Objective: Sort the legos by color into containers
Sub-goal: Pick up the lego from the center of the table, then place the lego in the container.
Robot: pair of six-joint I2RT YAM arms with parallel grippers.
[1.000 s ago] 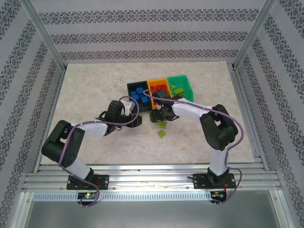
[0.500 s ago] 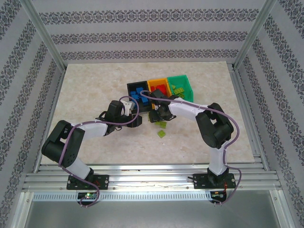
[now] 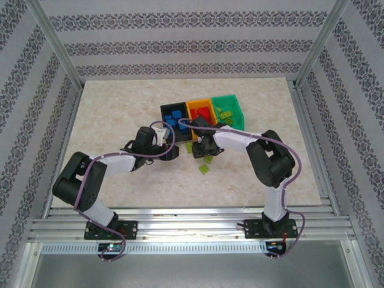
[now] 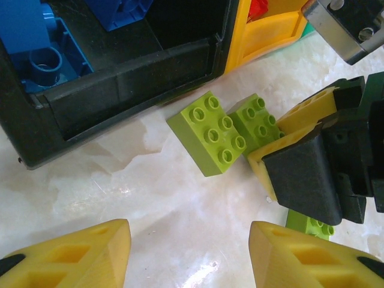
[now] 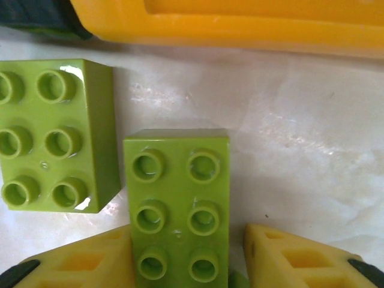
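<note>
**Top external view.** Finds three containers in a row at mid desk (image 3: 120, 114): black bin (image 3: 163, 110), orange-yellow bin (image 3: 190, 107), green bin (image 3: 240, 103). Notes blue legos in the black, red in the orange-yellow and lime in the green. Judges the sort largely done, with stray lime bricks (image 3: 205, 170) left on the desk. Places the left tool (image 3: 172, 153) just in front of the black bin. Places the right tool (image 3: 203, 147) low over the desk just in front of the orange-yellow bin.

**Left wrist view.** Finds the left tool (image 4: 189, 252) spread wide, holding nothing, above bare desk before the black bin's near wall. Judges it parked clear to leave room for the other arm. Records blue legos (image 4: 36, 51) inside that bin. Records two lime pieces lying flat with studs up and touching each other, just outside the bins: neighbour brick (image 4: 208, 133) and target brick (image 4: 259, 122). Sees the right tool's fingers at the target brick's far end. Notes a third lime brick (image 4: 309, 223) close under that tool.

**Right wrist view.** Finds the right tool (image 5: 180, 264) spread and straddling the target brick (image 5: 177, 192). Sees one finger against the brick's side and the other just apart, so no pinch as yet. Notes the neighbour brick (image 5: 54, 135) touching the target at a corner. Judges the lengthwise approach chosen to grip the long sides and spare the neighbour.
</note>
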